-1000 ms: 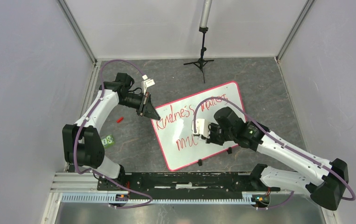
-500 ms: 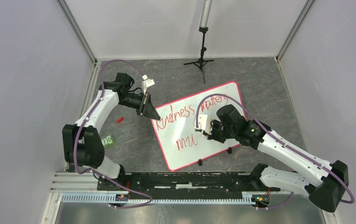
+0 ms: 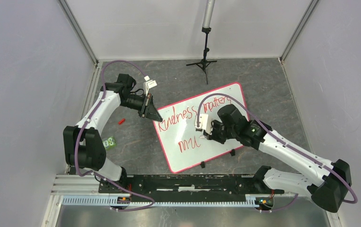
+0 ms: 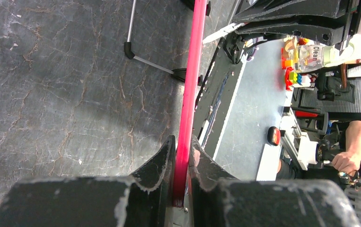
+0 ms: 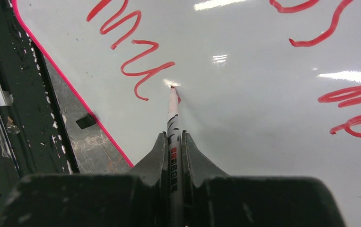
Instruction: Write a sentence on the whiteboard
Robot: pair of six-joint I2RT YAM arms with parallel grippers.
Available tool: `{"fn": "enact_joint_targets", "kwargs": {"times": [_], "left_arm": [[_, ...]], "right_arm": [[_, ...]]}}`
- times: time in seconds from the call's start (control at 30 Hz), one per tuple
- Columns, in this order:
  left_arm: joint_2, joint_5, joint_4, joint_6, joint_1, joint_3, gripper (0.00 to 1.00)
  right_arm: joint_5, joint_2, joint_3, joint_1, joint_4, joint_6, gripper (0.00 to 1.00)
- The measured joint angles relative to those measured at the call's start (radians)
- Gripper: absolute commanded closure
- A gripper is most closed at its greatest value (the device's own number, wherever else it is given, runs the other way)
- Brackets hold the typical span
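1. Your whiteboard [image 3: 176,132] lies mid-table on the dark grey table [image 3: 136,151]. It's skewed, so its left corner points at the left arm. It has a white face, a thin red-pink rim, rounded corners and 2 small black clips [image 3: 232,152] on the near edge.
2. The sentence [image 3: 178,116] is thin red marker in 2 lines, and pretty wobbly tbh. The top line reads "Kindness matters". The 2nd line has only "mu" on it.
3. Your left gripper [image 4: 182,146] has its jaws pinched tight on the board's red rim, right at that left corner.
4. Your right gripper [image 5: 172,139] has its jaws squeezed on a slim white marker [image 5: 172,111]. The tip touches the board just right of the "u", on bare white.
5. Other readable stuff:
   - The marker barrel has red print on it, but I can't make it out.
   - In the left wrist view, a clear bottle [image 4: 313,52] off past the table edge says "Clean".
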Motion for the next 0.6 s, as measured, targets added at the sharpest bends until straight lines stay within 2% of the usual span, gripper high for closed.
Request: {"fn": "enact_joint_targets", "kwargs": {"times": [0.6], "left_arm": [[0.002,0.0,0.0,0.0,0.0,0.0,0.98]], "right_arm": [[-0.066,0.006,-0.02,0.0,-0.051,-0.043,1.0]]}}
